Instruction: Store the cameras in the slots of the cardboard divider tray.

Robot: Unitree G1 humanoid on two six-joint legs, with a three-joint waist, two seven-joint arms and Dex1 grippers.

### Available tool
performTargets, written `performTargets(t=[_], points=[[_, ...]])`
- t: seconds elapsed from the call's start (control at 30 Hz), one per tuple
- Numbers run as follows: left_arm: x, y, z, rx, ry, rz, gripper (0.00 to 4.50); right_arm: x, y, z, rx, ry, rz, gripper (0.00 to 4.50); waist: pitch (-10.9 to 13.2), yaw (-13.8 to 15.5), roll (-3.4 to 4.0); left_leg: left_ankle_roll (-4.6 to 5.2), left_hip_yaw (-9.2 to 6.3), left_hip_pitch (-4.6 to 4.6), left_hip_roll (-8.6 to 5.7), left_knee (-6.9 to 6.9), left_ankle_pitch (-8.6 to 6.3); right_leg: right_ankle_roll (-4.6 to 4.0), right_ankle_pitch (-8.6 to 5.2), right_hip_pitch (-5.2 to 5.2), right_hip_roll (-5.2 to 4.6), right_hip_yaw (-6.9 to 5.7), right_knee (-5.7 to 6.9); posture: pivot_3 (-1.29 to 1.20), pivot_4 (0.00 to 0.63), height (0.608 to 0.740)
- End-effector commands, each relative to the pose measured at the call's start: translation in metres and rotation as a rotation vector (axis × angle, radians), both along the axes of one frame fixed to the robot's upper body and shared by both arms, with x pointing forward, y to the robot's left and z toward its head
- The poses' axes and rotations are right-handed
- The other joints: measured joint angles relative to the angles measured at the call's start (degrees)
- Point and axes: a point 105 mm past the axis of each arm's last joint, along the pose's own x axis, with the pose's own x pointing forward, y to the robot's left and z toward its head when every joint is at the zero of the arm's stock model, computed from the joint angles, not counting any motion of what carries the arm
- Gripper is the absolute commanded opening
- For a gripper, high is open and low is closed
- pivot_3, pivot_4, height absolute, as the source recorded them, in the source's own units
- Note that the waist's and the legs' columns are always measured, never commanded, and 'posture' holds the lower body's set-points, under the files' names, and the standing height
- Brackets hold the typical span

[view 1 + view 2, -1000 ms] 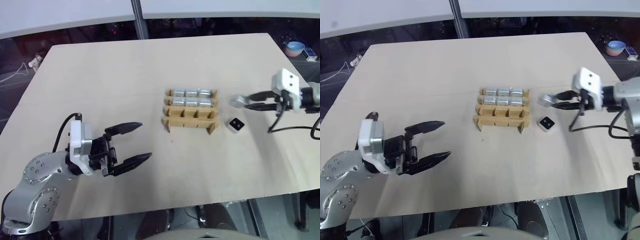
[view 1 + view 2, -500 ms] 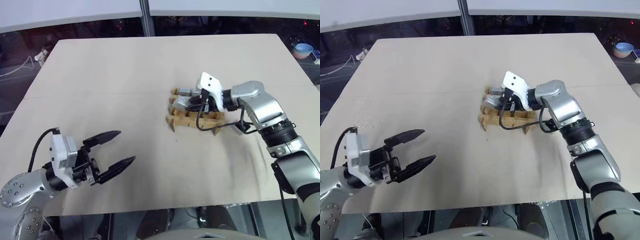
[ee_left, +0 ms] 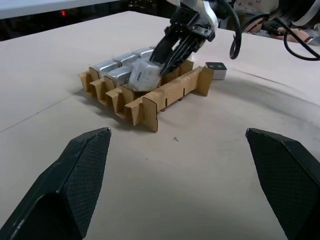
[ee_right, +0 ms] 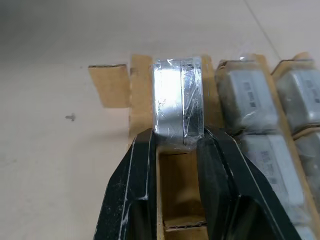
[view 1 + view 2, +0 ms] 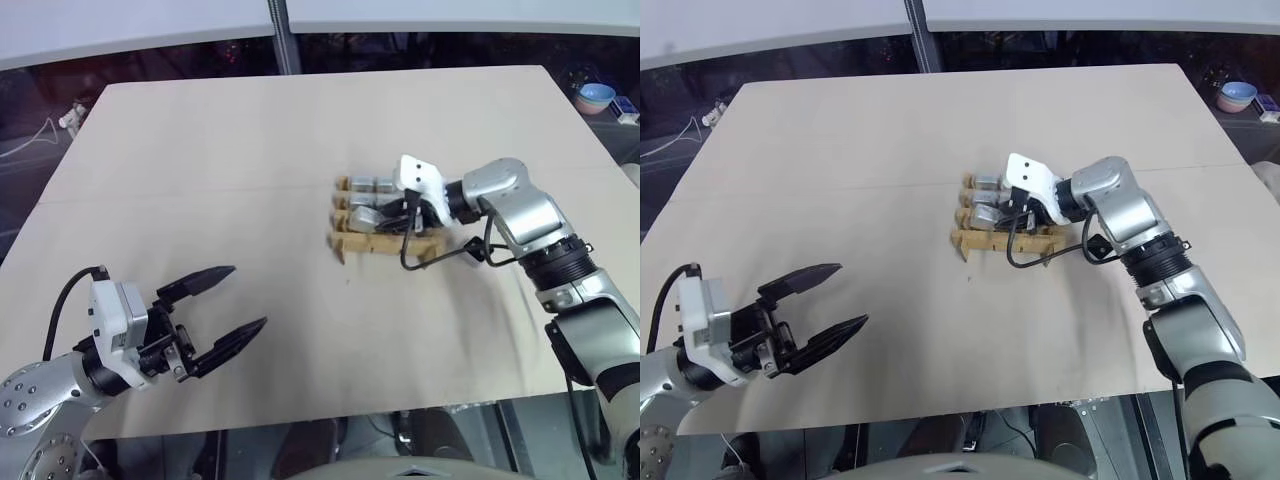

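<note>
Camera (image 4: 177, 102) between right fingers (image 4: 132, 195) over tray (image 3: 170, 92)

Both head eyes look down over the pale wooden bench (image 5: 250, 150); each wrist view faces the tan cardboard divider tray (image 3: 150, 95), the right closest.

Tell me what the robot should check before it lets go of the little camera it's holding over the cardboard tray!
1. Grip: the right gripper is shut on the held camera: ok.
2. Lined up: the held camera sits over the near row of the cardboard divider tray, at its left end: ok.
3. Pushed fully down: it looks tilted and partly above the strips: cannot tell.
4. Slots beside it: the next slot in that row looks free: ok.
5. Left gripper: open, holding nothing, well away from the tray: ok.
6. Anything left: one loose camera lies on the table beside the tray: not ok.
</note>
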Motion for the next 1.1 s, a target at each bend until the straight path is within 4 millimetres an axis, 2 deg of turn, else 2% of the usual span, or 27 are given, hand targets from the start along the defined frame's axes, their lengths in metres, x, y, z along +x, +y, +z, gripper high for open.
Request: performTargets(t=[0.03,0.33,0.5,0.53,0.57,0.67,0.73,0.8,0.87,0.97,1.03,1.1], points=[[-0.002,-0.006,0.009,0.014,-0.055,-0.025,4.5,0.001,0.004,-0.001,-0.049,-0.025,0.017,0.61,0.0,0.0,0.0,0.0,0.0,0.0,0.0,0.0,0.0,0.0,0.0,0.0,0.0,0.0,0.0,0.0,0.15,0.74],[-0.001,-0.007,0.01,0.018,-0.058,-0.024,4.5,0.005,-0.001,-0.011,-0.145,-0.031,0.024,0.61,0.0,0.0,-0.01,0.0,0.0,0.04,0.0,0.03,0.0,0.0,0.0,0.05,0.0,-0.01,0.0,0.0,0.15,0.74],[-0.001,-0.009,0.01,0.014,-0.057,-0.034,4.5,0.002,0.007,0.008,-0.073,-0.061,0.034,3.06,-0.1,-0.1,-0.03,0.0,0.0,0.03,0.0,0.08,0.0,0.0,0.0,0.07,0.0,-0.01,0.01,0.0,0.15,0.74],[-0.001,-0.009,0.01,0.012,-0.057,-0.038,4.5,0.0,0.01,0.017,-0.028,-0.074,0.03,3.3,0.0,-0.1,-0.03,0.0,0.0,0.05,0.0,0.08,0.0,0.0,0.0,0.07,0.0,0.0,0.02,0.0,0.15,0.74],[0.001,-0.01,0.011,0.009,-0.058,-0.044,4.5,-0.01,0.009,0.033,0.042,-0.075,0.04,3.86,0.0,-0.1,-0.02,0.0,-0.02,0.03,0.0,0.08,0.0,0.0,0.0,0.06,0.01,-0.02,0.02,0.0,0.15,0.74],[0.006,-0.014,0.012,0.004,-0.064,-0.073,4.5,-0.043,-0.001,0.071,0.211,-0.105,0.035,3.86,0.0,0.2,0.0,0.0,-0.09,-0.15,0.01,0.1,0.0,0.0,0.0,-0.07,0.0,-0.07,0.02,0.0,0.15,0.74],[0.009,-0.016,0.013,0.0,-0.068,-0.085,4.5,-0.056,-0.017,0.076,0.252,-0.11,-0.053,3.86,0.0,0.4,-0.03,0.0,-0.17,-0.21,0.0,0.18,0.0,0.0,0.0,-0.07,-0.01,-0.15,0.0,0.0,0.15,0.74],[0.014,-0.018,0.014,-0.003,-0.07,-0.107,4.5,-0.066,-0.037,0.073,0.315,-0.083,-0.207,3.86,-0.1,0.8,-0.14,0.0,-0.24,-0.22,-0.02,0.2,-0.01,0.0,0.0,-0.02,-0.04,-0.23,-0.03,0.0,0.15,0.74],[0.018,-0.02,0.014,-0.002,-0.066,-0.132,4.5,-0.072,-0.059,0.061,0.342,-0.096,-0.375,4.4,-0.2,1.0,-0.16,0.0,-0.24,-0.12,-0.02,0.22,-0.01,0.0,0.0,0.07,-0.03,-0.22,-0.01,0.0,0.15,0.74],[0.025,-0.022,0.013,-0.002,-0.064,-0.16,4.5,-0.073,-0.091,0.039,0.338,-0.191,-0.653,4.47,-0.2,1.3,-0.08,0.0,-0.13,-0.01,-0.02,0.24,-0.01,0.0,0.0,0.1,-0.02,-0.11,0.14,0.0,0.15,0.74],[0.029,-0.024,0.012,-0.007,-0.059,-0.185,4.5,-0.08,-0.101,0.019,0.337,-0.156,-0.751,4.47,-0.3,1.4,-0.01,-0.01,-0.02,0.05,-0.02,0.25,0.0,0.0,0.0,0.09,-0.01,-0.02,0.25,0.0,0.15,0.74],[0.032,-0.027,0.012,-0.009,-0.056,-0.212,4.5,-0.079,-0.11,0.004,0.361,-0.149,-0.865,4.47,-0.3,1.0,-0.01,-0.02,0.09,0.11,-0.02,0.28,0.0,0.01,0.0,0.08,0.01,0.1,0.37,0.0,0.15,0.74]])
